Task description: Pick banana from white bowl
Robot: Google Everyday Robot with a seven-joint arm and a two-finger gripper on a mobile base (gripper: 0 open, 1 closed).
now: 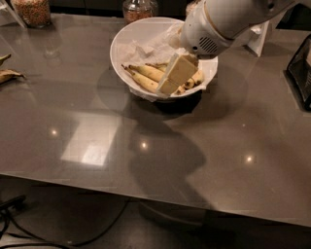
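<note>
Camera view: gripper (168,86) low inside white bowl (114,52), tip over bananas (144,73); whether open or closed, cannot tell. Bananas lie on crumpled paper (146,46) lining bowl. Bowl on grey table (233,146); two glass jars (33,10) behind.

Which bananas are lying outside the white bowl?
The two bananas at the far left edge, lying on the tabletop. The other bananas lie in the white bowl, with the gripper right above them.
</note>
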